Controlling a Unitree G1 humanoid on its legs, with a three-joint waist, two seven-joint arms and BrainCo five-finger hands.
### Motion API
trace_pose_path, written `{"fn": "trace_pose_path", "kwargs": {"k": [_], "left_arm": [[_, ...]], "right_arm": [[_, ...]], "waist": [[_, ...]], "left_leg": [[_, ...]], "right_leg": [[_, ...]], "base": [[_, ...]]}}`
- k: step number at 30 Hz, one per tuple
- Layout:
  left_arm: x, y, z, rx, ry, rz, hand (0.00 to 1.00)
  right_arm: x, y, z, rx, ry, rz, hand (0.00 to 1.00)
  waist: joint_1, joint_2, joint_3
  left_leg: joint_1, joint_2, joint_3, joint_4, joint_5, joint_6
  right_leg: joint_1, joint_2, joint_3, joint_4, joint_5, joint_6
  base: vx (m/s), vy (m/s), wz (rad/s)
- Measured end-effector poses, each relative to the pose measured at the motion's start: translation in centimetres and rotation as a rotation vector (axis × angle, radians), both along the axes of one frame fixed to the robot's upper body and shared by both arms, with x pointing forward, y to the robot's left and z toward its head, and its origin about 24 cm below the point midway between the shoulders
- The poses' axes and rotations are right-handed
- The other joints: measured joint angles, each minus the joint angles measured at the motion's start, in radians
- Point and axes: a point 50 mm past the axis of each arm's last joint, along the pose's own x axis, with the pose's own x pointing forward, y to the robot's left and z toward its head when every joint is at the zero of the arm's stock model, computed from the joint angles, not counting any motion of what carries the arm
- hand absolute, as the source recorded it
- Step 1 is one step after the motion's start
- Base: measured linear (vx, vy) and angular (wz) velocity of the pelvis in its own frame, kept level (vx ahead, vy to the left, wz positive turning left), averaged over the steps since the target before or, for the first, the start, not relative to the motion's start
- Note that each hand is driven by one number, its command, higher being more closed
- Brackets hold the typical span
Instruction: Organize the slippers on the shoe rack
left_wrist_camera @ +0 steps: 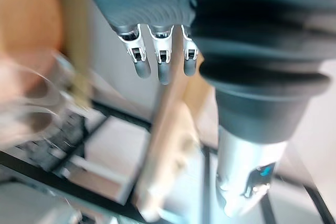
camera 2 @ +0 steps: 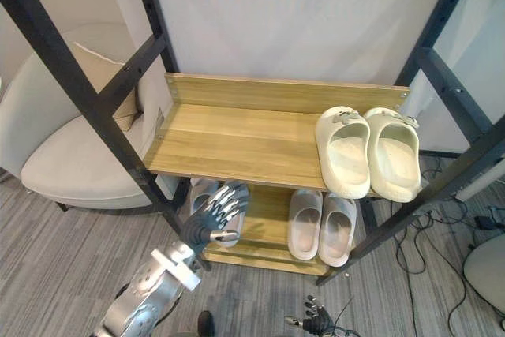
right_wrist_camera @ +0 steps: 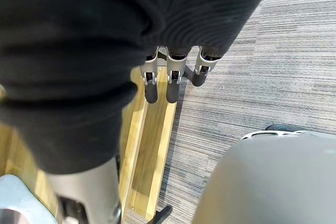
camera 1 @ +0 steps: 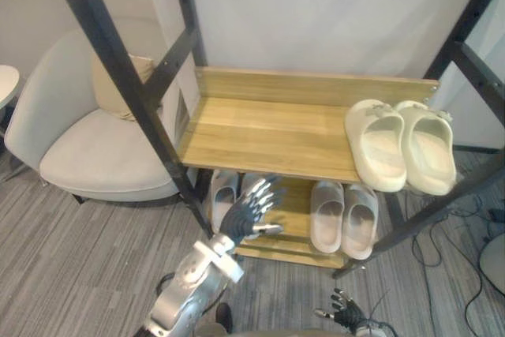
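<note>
1. Nearest, low at 5 o'clock by the floor: right hand, fingers fanned apart, holding nothing.
2. Next, coming up from 7 o'clock: left hand, fingers spread wide, thumb out to the side, empty, raised in front of the lower shelf.
3. Just past that hand, at its 11 o'clock: grey pair of slippers on the lower shelf, partly hidden behind the fingers. Cannot tell whether touched. Long axis running 6 to 12. Far nearer the left hand than the right, so probably a short reach forward, closing across the narrow width rather than along the length.
4. Along the same shelf, at 3 o'clock from the left hand: pale pair, side by side, same 6-to-12 lie, apart from both hands.
5. Higher and farther, at 1 o'clock: cream pair together at the right end of the top shelf, with bare board on their 9 o'clock side.
6. Off at 10 o'clock, beside the rack: armchair.
</note>
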Motion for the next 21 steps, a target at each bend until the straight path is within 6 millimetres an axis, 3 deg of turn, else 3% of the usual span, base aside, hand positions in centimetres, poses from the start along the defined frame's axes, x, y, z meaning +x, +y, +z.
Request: {"fn": "trace_pose_path", "kwargs": {"k": [7,12,16,21], "left_arm": [[-2.0,3.5,-7.6,0.308,0.262,0.090,0.00],[-4.1,5.4,-11.5,0.554,0.409,0.142,0.00],[-5.2,6.7,-13.0,0.688,0.476,0.182,0.00],[-5.9,7.0,-13.7,0.731,0.516,0.220,0.00]], "right_arm": [[0.6,0.2,0.0,0.008,-0.008,0.015,0.00],[1.1,0.4,0.1,0.012,-0.021,0.017,0.00],[1.4,0.6,0.2,0.013,-0.029,0.015,0.00],[1.5,0.7,0.2,0.002,-0.034,-0.008,0.00]], "waist": [[0.003,-0.005,0.000],[0.003,-0.006,-0.001],[0.008,-0.009,-0.003],[0.010,-0.010,-0.003]], "left_leg": [[-0.001,-0.002,0.001,0.000,0.000,0.000],[0.000,-0.002,0.002,0.000,0.000,0.000],[0.003,0.000,0.005,0.000,0.000,0.000],[0.004,0.001,0.007,0.000,0.000,0.000]], "right_leg": [[0.000,-0.003,0.000,-0.001,-0.001,0.002],[0.000,-0.001,0.002,0.005,-0.001,0.002],[0.000,0.000,0.007,0.006,-0.001,0.002],[-0.001,-0.001,0.013,0.003,-0.001,0.002]], "base": [[0.00,0.000,0.00],[0.00,0.000,0.00],[-0.01,0.004,-0.01],[-0.01,0.003,0.00]]}}
